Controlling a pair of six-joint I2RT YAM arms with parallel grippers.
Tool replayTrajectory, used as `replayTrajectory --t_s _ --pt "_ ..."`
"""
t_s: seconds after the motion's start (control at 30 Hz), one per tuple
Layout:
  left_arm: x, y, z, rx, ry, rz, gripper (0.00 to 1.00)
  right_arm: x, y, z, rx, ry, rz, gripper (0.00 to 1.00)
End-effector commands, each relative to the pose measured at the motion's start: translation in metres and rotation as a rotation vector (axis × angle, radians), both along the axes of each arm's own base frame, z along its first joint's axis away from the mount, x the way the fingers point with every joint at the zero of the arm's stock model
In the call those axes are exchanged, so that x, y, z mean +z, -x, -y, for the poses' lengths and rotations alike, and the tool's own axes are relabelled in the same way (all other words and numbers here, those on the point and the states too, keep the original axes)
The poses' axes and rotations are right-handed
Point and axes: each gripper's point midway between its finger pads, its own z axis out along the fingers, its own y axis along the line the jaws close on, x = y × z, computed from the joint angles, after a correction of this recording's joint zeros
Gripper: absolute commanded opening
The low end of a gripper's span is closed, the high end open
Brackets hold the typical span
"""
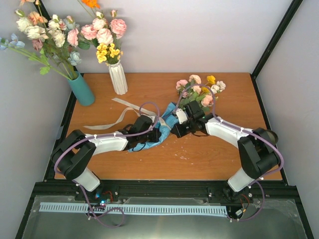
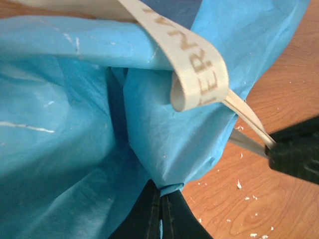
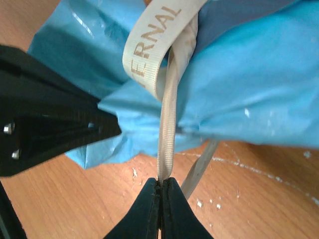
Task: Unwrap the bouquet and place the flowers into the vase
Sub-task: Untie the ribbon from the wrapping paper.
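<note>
At the far left of the brown wooden table (image 1: 199, 154), a teal cylindrical vase (image 1: 82, 90) and a white ribbed vase (image 1: 118, 79) are standing with their own bunches. The left gripper (image 2: 160, 211) is pressing its jaws together on a fold of the crinkled blue wrapping paper (image 2: 65, 124) of the bouquet (image 1: 172, 115), which is lying on its side at the table's centre. Just to the right, the right gripper (image 3: 160, 199) is clamping a strand of the printed beige ribbon (image 3: 167, 119) looped against the paper, and the pink, cream and yellow artificial flowers (image 1: 199, 90) are resting on the table just right of the centre.
</note>
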Motion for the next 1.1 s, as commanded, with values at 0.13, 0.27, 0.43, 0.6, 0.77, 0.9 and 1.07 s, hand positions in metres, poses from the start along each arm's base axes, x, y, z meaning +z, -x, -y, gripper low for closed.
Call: replayTrajectory --t_s 0.13,0.27,0.43,0.6,0.77,0.9,1.07 --pt "0.014 -0.031 -0.014 0.045 -0.004 0.058 0.0 0.005 0.031 0.009 -0.036 -0.032 -0.072 0.03" --pt "0.016 -0.04 -0.023 0.054 0.002 0.062 0.0 -0.005 0.04 0.02 -0.103 -0.013 -0.107 0.03" --pt "0.015 -0.042 -0.025 0.03 -0.011 0.075 0.0 -0.012 0.054 0.03 -0.149 -0.02 -0.139 0.03" --pt "0.014 -0.038 -0.02 -0.021 -0.01 0.085 0.0 -0.006 0.065 0.028 -0.154 -0.046 -0.169 0.03" --pt "0.018 -0.031 -0.013 -0.102 0.006 0.106 0.0 0.005 0.065 0.024 -0.154 -0.044 -0.147 0.32" --pt "0.024 -0.018 -0.002 -0.206 0.059 0.12 0.0 0.022 0.046 0.027 -0.177 -0.001 -0.06 0.58" --pt "0.021 -0.012 -0.002 -0.23 0.056 0.113 0.0 0.054 0.019 0.016 -0.16 -0.001 0.04 0.6"
